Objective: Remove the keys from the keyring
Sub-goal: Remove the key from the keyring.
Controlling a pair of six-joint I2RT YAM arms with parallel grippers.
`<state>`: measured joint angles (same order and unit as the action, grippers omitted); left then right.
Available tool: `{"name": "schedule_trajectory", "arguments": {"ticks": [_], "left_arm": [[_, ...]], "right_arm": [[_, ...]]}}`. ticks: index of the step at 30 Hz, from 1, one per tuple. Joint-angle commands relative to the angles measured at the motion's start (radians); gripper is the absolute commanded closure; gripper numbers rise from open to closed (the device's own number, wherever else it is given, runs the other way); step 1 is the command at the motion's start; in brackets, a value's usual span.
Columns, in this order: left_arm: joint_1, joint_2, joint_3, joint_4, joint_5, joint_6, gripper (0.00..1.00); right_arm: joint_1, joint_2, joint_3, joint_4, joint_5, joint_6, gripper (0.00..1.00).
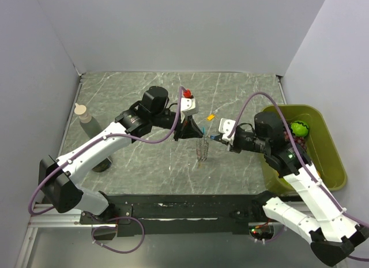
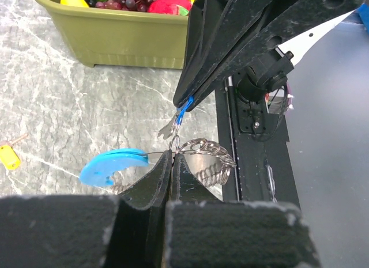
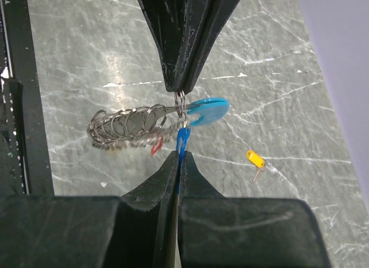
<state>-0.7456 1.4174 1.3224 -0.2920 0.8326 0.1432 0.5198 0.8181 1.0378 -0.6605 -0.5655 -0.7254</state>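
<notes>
The keyring [image 3: 124, 127], a coil of silvery metal rings, hangs above the table between my two grippers. My left gripper [image 2: 173, 155] is shut on one of its end rings. A curved light-blue strip [image 2: 111, 166] sticks out beside that ring. My right gripper [image 3: 180, 156] is shut on the blue key [image 3: 183, 139], which still hangs from the same ring. A red key [image 3: 155, 146] dangles under the coil. The yellow key [image 3: 255, 159] lies loose on the table. From above, the left gripper [image 1: 196, 131] and right gripper [image 1: 217, 138] meet over the keyring [image 1: 202, 148].
An olive-green bin [image 1: 330, 147] of toy fruit stands at the right edge, under the right arm. A bottle [image 1: 86, 119] stands at the far left. The black base rail [image 1: 190, 207] runs along the near edge of the marbled table.
</notes>
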Motion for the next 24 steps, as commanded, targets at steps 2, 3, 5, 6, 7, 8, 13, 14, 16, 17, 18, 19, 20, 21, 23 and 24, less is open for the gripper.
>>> {"name": "schedule_trajectory", "arguments": {"ticks": [2, 3, 5, 6, 7, 8, 13, 14, 16, 17, 18, 19, 20, 21, 23, 24], "left_arm": [[0.022, -0.02, -0.008, 0.014, -0.118, -0.011, 0.99], [0.022, -0.018, -0.008, 0.011, -0.118, -0.011, 0.99], [0.018, -0.015, -0.002, 0.007, -0.121, -0.008, 0.99], [0.017, -0.012, -0.003, 0.007, -0.122, -0.007, 0.99], [0.015, -0.011, 0.0, 0.005, -0.122, -0.008, 0.99], [0.014, -0.011, 0.0, 0.004, -0.121, -0.008, 0.99], [0.011, -0.008, -0.002, 0.002, -0.124, -0.004, 0.99], [0.011, -0.006, -0.002, 0.002, -0.124, -0.005, 0.99], [0.012, -0.005, -0.002, 0.002, -0.127, -0.005, 0.99], [0.012, -0.003, 0.0, 0.004, -0.127, -0.004, 0.99], [0.011, -0.002, -0.002, 0.004, -0.127, -0.004, 0.99], [0.011, -0.002, -0.002, 0.002, -0.127, -0.004, 0.99], [0.009, -0.003, 0.001, 0.002, -0.127, -0.004, 0.99], [0.009, -0.003, 0.001, 0.002, -0.128, -0.004, 0.99], [0.009, -0.001, 0.004, 0.001, -0.127, -0.002, 0.99], [0.011, -0.002, 0.003, 0.001, -0.128, -0.004, 0.99]], "right_arm": [[0.026, 0.007, 0.083, -0.054, -0.01, 0.007, 1.0], [0.04, 0.019, 0.088, -0.053, -0.004, 0.006, 1.0], [0.054, 0.032, 0.093, -0.054, 0.016, 0.001, 1.0], [0.072, 0.042, 0.096, -0.054, 0.024, -0.002, 1.0], [0.077, 0.049, 0.097, -0.053, 0.032, -0.002, 1.0], [0.083, 0.053, 0.105, -0.053, 0.035, 0.0, 1.0], [0.104, 0.075, 0.136, -0.051, 0.042, 0.004, 1.0], [0.108, 0.078, 0.143, -0.05, 0.05, 0.003, 1.0], [0.117, 0.081, 0.148, -0.056, 0.055, -0.002, 1.0], [0.121, 0.084, 0.148, -0.056, 0.064, -0.005, 1.0], [0.124, 0.085, 0.146, -0.057, 0.068, -0.006, 1.0], [0.126, 0.084, 0.145, -0.059, 0.07, -0.008, 1.0], [0.132, 0.084, 0.145, -0.059, 0.075, -0.011, 1.0], [0.134, 0.081, 0.143, -0.059, 0.075, -0.012, 1.0], [0.137, 0.081, 0.14, -0.059, 0.075, -0.014, 1.0], [0.138, 0.081, 0.142, -0.06, 0.076, -0.016, 1.0]]}}
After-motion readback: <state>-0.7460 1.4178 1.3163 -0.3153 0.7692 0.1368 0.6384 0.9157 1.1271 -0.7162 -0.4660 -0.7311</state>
